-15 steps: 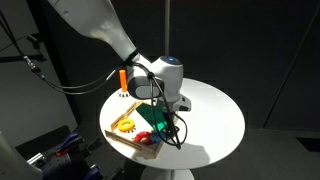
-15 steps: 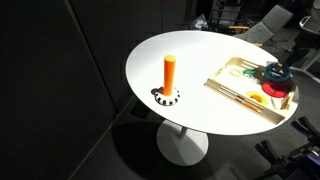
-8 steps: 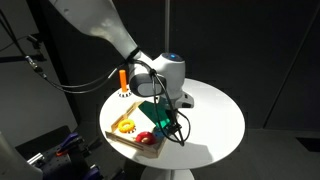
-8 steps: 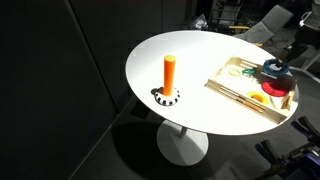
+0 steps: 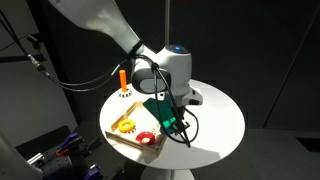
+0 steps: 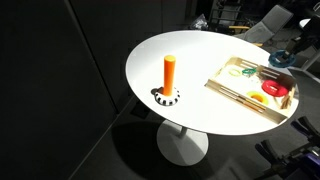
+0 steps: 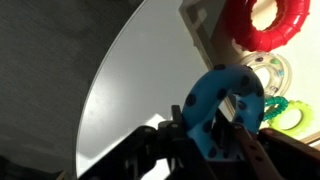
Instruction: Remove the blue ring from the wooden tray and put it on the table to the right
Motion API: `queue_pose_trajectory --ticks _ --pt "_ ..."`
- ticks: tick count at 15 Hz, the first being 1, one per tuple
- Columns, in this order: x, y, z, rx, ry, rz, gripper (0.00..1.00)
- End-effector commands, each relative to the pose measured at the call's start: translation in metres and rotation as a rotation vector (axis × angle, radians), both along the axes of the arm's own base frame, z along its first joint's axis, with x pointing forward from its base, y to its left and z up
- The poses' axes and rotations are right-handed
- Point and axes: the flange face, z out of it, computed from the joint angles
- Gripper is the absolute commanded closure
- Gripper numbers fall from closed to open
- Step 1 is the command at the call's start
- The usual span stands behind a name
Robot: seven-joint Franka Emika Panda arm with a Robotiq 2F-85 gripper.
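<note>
Black drapes are closing off the room behind the round white table (image 5: 215,105) in an exterior view. The white Franka arm (image 5: 100,22) is reaching down from the upper left. Its wrist is bending over so that the gripper (image 5: 172,122) is pointing downward beside the wooden tray (image 5: 112,133). A yellow gear-like ring (image 5: 126,126) and a red ring (image 5: 147,137) are lying in the tray. An orange cylinder (image 5: 123,78) is standing behind the arm. The grasp is too small to read from this side.

In an exterior view across the tabletop (image 6: 190,50), the gripper (image 6: 289,52) is entering at the right edge. It is carrying the blue ring (image 6: 279,59) raised above the far side of the tray (image 6: 232,92), clear of its floor. The orange cylinder (image 6: 170,72) is standing upright, well apart from the tray.

In the wrist view, the gripper (image 7: 205,135) is clamping the blue ring (image 7: 225,100) by its rim. The ring is tilting on edge over the white table (image 7: 140,90), just beside the tray's corner (image 7: 198,25). The red ring (image 7: 268,22), a pale ring (image 7: 268,72) and a green ring (image 7: 292,115) are resting inside the tray.
</note>
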Motion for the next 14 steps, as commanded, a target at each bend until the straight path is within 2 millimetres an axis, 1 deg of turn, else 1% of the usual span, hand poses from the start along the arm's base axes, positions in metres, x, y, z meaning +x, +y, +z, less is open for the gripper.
queue_pose_trajectory --ticks 1,4,7,14 --pt "0.004 -0.028 0.009 -0.015 -0.022 -0.062 0.9" --pt "0.004 -0.047 0.008 -0.031 -0.023 -0.097 0.9" --pt "0.002 -0.058 0.0 -0.036 -0.011 -0.126 0.9" --pt "-0.004 -0.057 -0.036 -0.015 0.06 -0.148 0.9"
